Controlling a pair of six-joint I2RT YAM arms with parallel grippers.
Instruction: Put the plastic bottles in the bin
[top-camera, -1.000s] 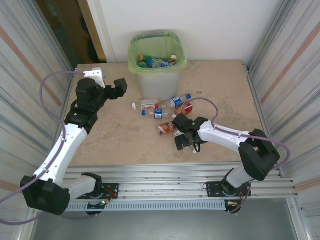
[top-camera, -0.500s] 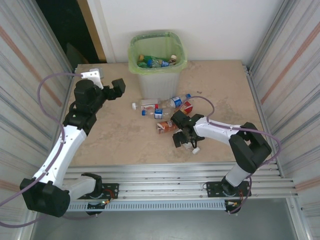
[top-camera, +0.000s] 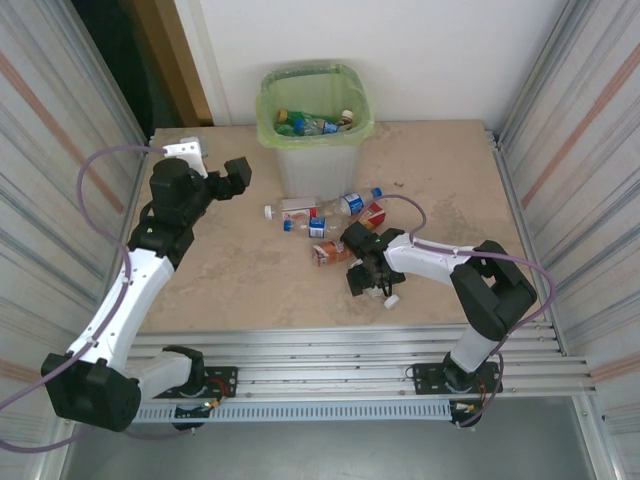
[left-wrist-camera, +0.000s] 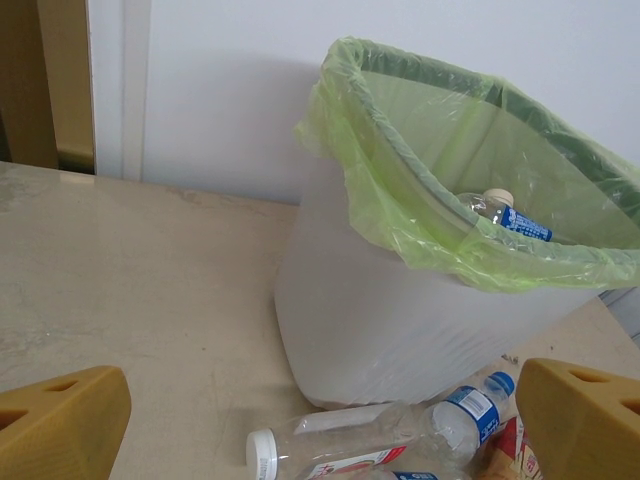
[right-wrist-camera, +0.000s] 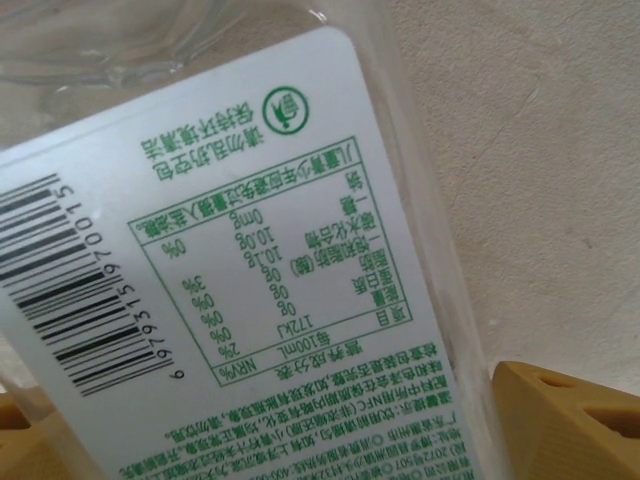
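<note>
A beige bench (top-camera: 250, 290) between ribbed metal walls (top-camera: 60, 120) held the bin (top-camera: 315, 165) at its far edge, with bottles (top-camera: 320, 215) before it. The left jaws gaped; the right jaws, shifted leftward since, straddled 1 clear bottle (right-wrist-camera: 250, 250), grip unclear.

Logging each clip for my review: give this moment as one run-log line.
left gripper open, near bin | right gripper straddling clear bottle, grip unconfirmed | other bottles outside bin

Beige counter (top-camera: 250, 280) before me. White wall (top-camera: 430, 50) at 12 o'clock. Corrugated metal panels (top-camera: 590, 150) at 3 and 9 o'clock. Aluminium rails (top-camera: 320, 345) at 6 o'clock.
</note>
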